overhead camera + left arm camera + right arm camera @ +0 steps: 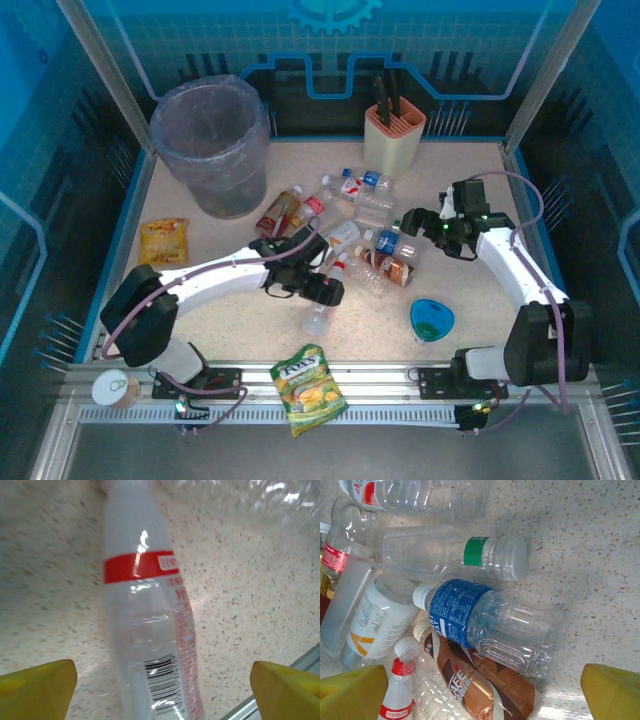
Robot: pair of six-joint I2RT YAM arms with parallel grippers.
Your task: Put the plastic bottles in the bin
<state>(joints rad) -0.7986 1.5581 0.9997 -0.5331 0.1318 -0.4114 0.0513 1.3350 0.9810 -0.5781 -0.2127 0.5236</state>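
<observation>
On counter (380,325), you have bin (185,170) upright at far-left corner. Loose plastic bottles (365,215) lie mid-counter, right of bin. Your left hand (160,687) wide open, straddling clear red-banded bottle (145,630), fingers clear of it. Your right hand (485,690) wide open over pile, holding nothing.

On my left wrist camera, the clear plastic bottle with the red band (145,630) runs off the top and bottom edges, and its cap end is blurred. Overhead, my left gripper (322,295) covers part of it, toward the table's near edge. I can't make out what lies inside the round grey bag-lined bin (225,185) at the far left corner.
</observation>
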